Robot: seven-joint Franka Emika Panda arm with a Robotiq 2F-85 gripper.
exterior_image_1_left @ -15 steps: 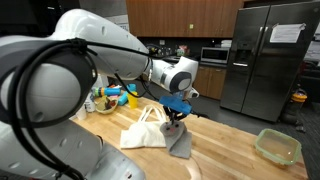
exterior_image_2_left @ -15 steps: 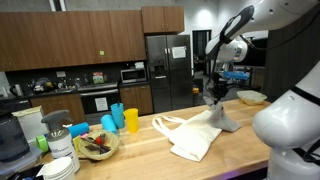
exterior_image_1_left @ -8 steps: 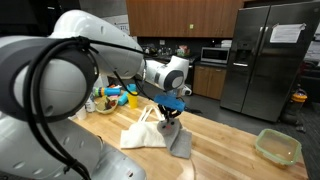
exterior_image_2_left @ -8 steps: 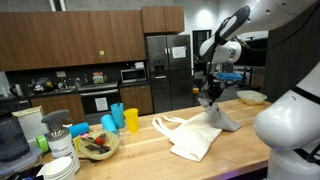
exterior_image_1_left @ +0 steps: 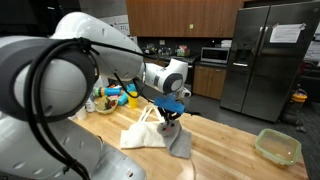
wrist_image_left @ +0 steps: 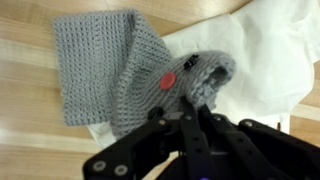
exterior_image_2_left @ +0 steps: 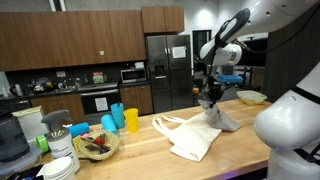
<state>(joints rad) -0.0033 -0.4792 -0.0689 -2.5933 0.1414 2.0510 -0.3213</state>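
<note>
Pincer (exterior_image_1_left: 170, 117) clamped tight on the grey knit cloth (wrist_image_left: 100, 60), one end raised. Arm (exterior_image_1_left: 110, 55) reaches forward, wrist pointing straight down over the wooden counter (exterior_image_1_left: 235, 140).

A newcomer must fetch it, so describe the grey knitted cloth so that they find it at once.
On the wooden countertop a cream tote bag lies flat. The grey knitted cloth overlaps its edge, one end pinched up by the gripper. It alone is grey and knitted, with a red spot near the held end.
</note>
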